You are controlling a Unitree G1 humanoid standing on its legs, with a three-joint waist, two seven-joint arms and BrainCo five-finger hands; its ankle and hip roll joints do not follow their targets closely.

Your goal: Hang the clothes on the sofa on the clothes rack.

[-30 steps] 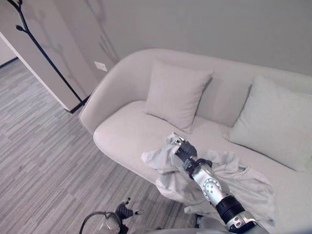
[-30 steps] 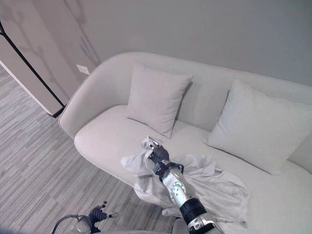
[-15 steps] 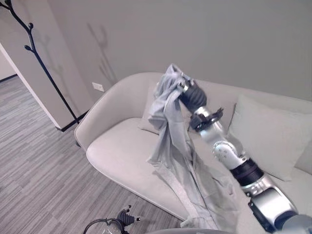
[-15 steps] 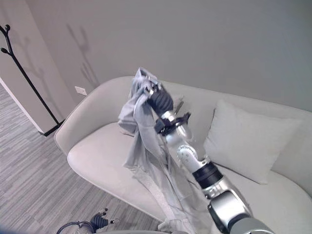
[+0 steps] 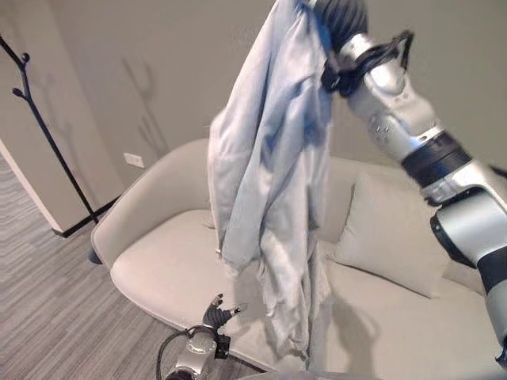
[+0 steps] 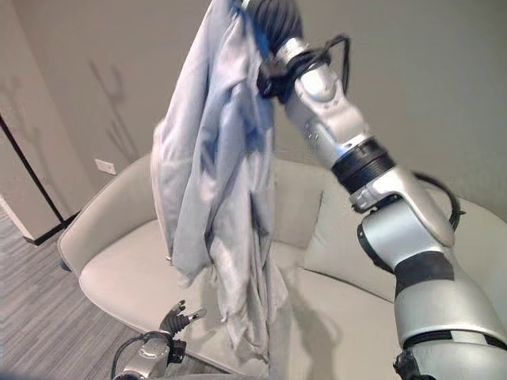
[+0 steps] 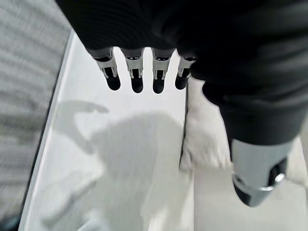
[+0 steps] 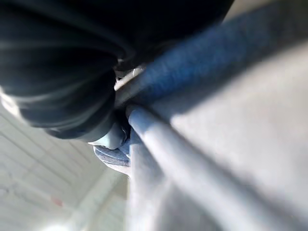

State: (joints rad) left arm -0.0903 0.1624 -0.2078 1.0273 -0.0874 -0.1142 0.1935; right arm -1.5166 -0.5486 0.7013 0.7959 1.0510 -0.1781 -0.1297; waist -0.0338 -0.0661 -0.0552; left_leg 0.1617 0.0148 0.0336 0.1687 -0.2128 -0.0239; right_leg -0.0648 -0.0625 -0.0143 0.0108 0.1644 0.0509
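A pale blue-grey garment hangs full length in the air above the light sofa, its hem just over the seat's front edge. My right hand is raised high and shut on the garment's top; bunched cloth presses against that hand's dark cover. My left hand is low, in front of the sofa, with straight fingers and nothing in it. The black clothes rack stands at the far left by the wall.
A pale cushion leans on the sofa back to the right of the garment, and another is partly hidden behind it. Grey plank floor lies between the sofa and the rack.
My right hand has lifted the garment from the sofa seat up high, so it now hangs free. The head camera has swung, shifting the whole picture.
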